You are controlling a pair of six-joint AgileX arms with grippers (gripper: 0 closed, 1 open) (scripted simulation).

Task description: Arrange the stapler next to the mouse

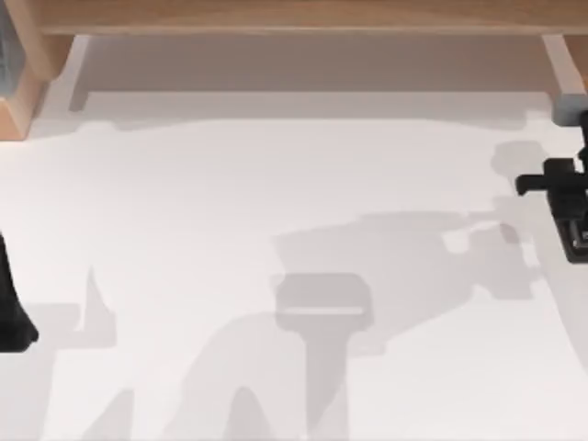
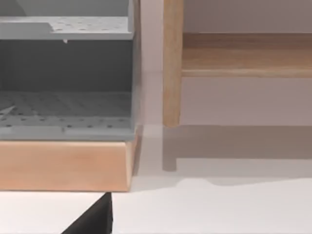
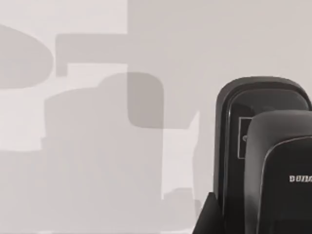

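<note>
The stapler [image 3: 265, 156] is a black bar with a rounded end and pale lettering on top, seen very close in the right wrist view. From above it is a short black bar [image 1: 576, 234] at the table's right edge. My right gripper [image 1: 554, 182] hangs right beside it, just behind, and a dark corner of the gripper [image 3: 204, 219] sits against the stapler's side. I cannot tell whether the two touch. My left arm [image 1: 11, 308] is parked at the left edge. The mouse is out of view.
A wooden rail [image 1: 294, 16] runs along the table's back. At the far left a grey perforated rack [image 2: 66, 73] stands on a wooden block [image 2: 63, 165], beside a wooden post [image 2: 171, 63]. Arm shadows fall across the white tabletop [image 1: 276, 184].
</note>
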